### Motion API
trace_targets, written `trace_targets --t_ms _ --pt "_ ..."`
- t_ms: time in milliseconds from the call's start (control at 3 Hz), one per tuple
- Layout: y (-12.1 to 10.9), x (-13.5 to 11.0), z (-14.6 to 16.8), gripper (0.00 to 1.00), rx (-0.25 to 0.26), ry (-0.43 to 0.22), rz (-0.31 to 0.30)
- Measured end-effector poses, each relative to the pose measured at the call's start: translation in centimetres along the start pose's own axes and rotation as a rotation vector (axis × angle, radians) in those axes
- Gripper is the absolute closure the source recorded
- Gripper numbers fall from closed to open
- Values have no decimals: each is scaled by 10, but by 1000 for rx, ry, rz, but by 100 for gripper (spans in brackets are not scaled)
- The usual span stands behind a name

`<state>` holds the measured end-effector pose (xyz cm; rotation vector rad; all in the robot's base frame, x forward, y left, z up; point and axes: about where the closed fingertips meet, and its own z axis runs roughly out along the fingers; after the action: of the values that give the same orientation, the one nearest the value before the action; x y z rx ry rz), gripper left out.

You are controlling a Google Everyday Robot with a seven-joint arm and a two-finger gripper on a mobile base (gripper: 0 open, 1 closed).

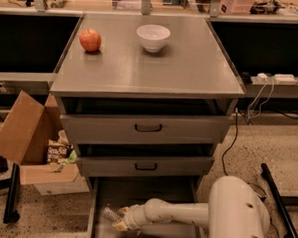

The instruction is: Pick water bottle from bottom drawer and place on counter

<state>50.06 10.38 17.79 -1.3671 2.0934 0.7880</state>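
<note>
Grasp step imo. Gripper is down in the bottom drawer, front-left, right at the water bottle. Can't tell if the claw is clamped on it or not. Bottle's small, clear & crinkly, low in the tray; prob light and squishy, so go gentle. Next: make sure of the grip, lift back & up past the upper drawers, then over to the counter. There's room in front of the apple and white bowl.
</note>
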Motion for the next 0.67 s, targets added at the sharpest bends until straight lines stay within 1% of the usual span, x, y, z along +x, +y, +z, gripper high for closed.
trace_targets --t_ms 333,667 --pt "-22 -24 -34 100 -1 -159 -14" --pt "-38 -13 -74 100 17 -209 -53"
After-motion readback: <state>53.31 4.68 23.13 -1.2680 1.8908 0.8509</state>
